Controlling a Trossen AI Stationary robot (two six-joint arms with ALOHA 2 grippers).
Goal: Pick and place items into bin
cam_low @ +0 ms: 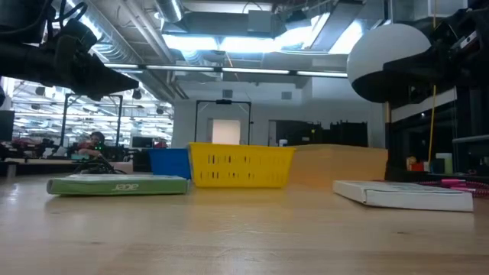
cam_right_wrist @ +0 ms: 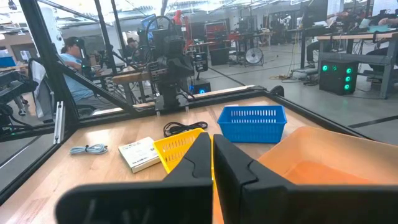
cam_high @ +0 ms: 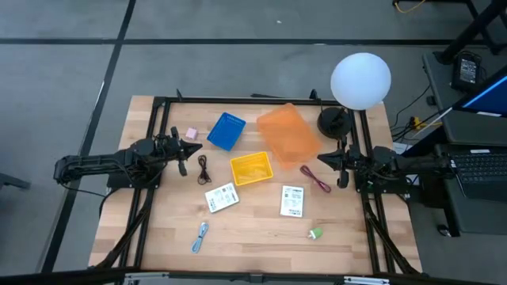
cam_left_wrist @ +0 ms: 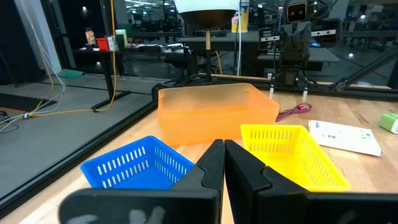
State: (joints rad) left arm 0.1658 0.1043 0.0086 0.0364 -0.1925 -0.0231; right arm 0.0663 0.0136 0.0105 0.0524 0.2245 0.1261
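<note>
Right now my left gripper (cam_high: 187,150), fingers pressed together and empty, sits centre-left, with the black cord (cam_high: 203,168) lying just lower right, its length running top-to-bottom, nearer than my right gripper (cam_high: 325,160).

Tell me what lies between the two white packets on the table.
Nothing: in the high view the stretch of table between the left packet and the right packet is bare wood. The yellow bin sits just behind that gap.
</note>
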